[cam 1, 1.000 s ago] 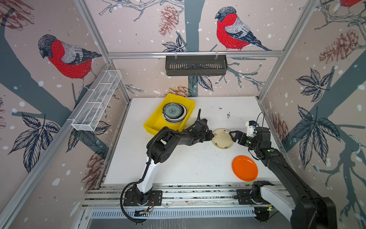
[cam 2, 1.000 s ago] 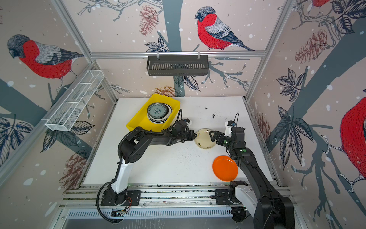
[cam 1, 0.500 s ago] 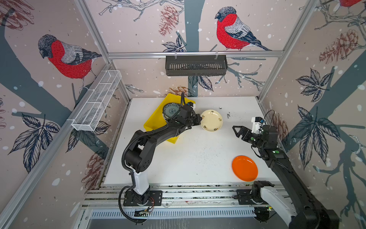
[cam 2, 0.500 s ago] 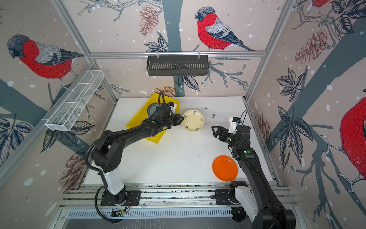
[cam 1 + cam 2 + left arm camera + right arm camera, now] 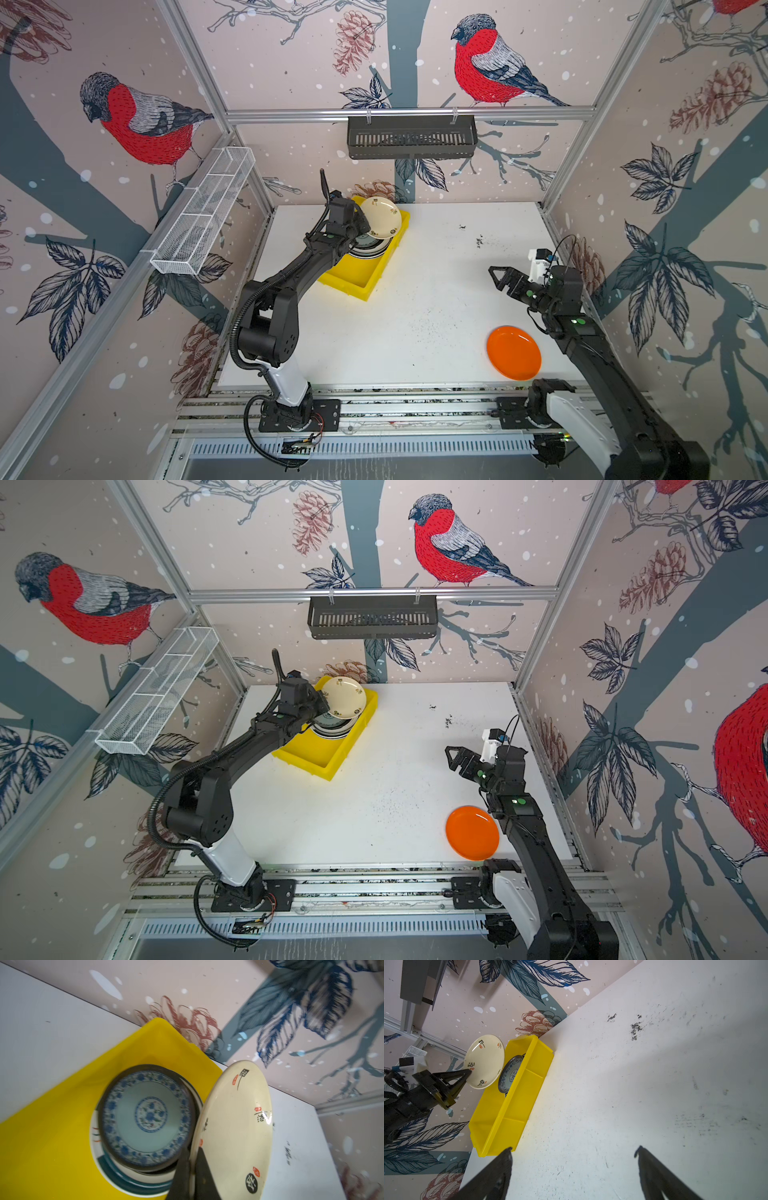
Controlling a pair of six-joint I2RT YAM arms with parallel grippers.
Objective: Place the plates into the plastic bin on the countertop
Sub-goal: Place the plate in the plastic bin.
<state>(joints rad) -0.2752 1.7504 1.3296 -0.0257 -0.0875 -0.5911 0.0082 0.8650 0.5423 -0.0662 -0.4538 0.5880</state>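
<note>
Left wrist view: cream plate (image 5: 232, 1126), tilted, was clamped at its rim by left gripper (image 5: 193, 1152) over bin (image 5: 52, 1147). Bin held a stack (image 5: 124, 1181), blue plate (image 5: 145, 1118) topmost. Right gripper (image 5: 574, 1148) gaped wide, empty. Orange plate (image 5: 514, 352) lay on countertop (image 5: 415, 311).

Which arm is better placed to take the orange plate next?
Right. The open right tool is nearer the round orange plate; the left tool grips the cream plate above the yellow plastic bin.
</note>
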